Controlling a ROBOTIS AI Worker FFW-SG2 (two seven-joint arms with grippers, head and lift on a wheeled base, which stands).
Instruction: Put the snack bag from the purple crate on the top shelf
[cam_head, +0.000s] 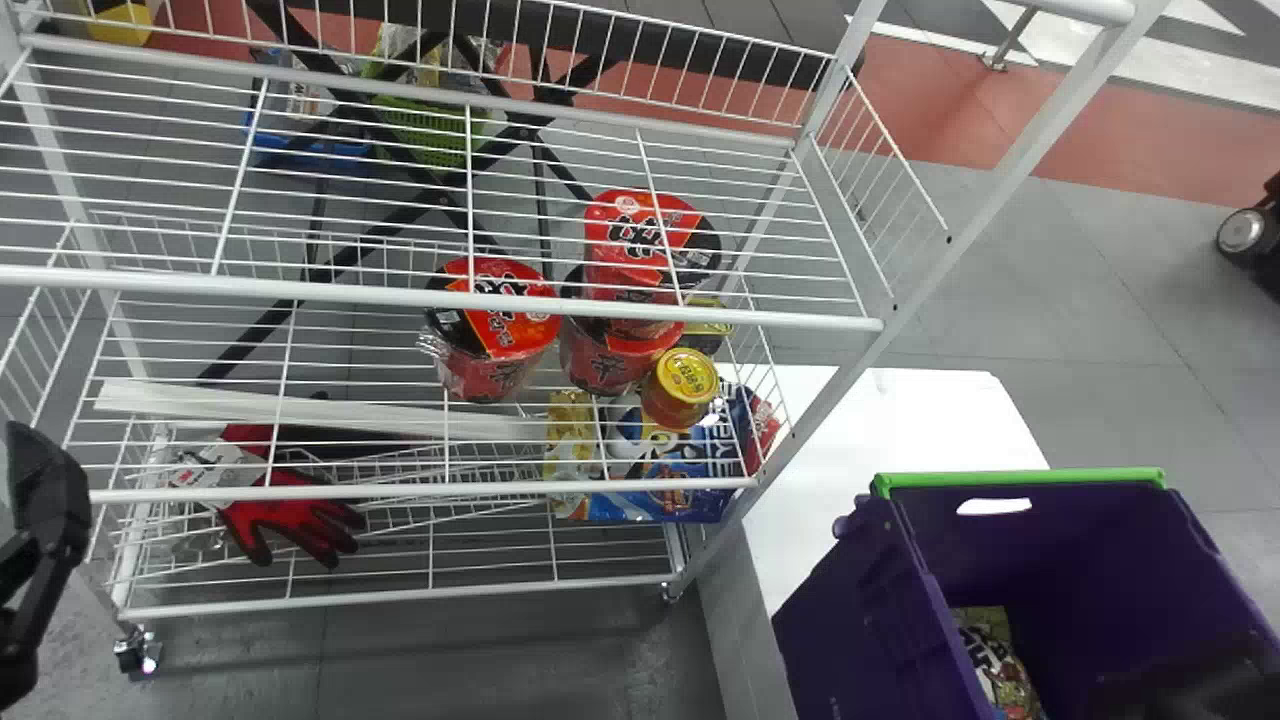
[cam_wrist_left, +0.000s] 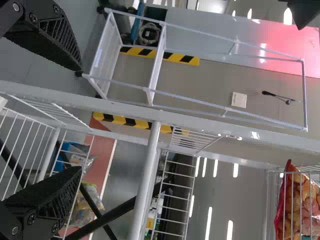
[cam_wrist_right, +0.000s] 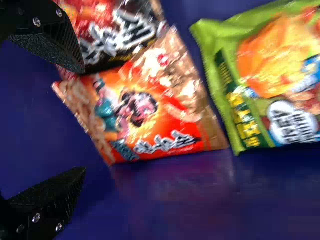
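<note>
"Where's the right pincer (cam_head: 1190, 682)?"

"Down inside the purple crate (cam_head: 1020, 560), off to the right of the wire rack (cam_head: 860, 345)."

"Is it gripping anything?"

"No. In its wrist view, the right pincer (cam_wrist_right: 84, 120) has its two fingers spread well apart."

"And the snack bag?"

"There are three in the crate, and I can't tell which one is meant. The orange bag (cam_wrist_right: 150, 117) is nearest: its close end lies across the gap between the fingertips in that view, and the rest stretches out ahead of them. Whether it's level with the tips or below them, I can't say."

"What about the other two?"

"The dark bag (cam_wrist_right: 120, 32) is up against the orange one on one side, and one finger overlaps its edge in the view. I can't tell if they touch. The green bag (cam_wrist_right: 270, 80) is just beside the orange one, at the end away from the pincer."

"And the left pincer (cam_head: 42, 560)?"

"Over by the rack's left end. It's spread wide too, with nothing held."

"So all three bags are in the crate, well apart from the top shelf (cam_head: 440, 299)?"

"Yes, and the red cups (cam_head: 500, 325) sit on a shelf lower down."
</note>
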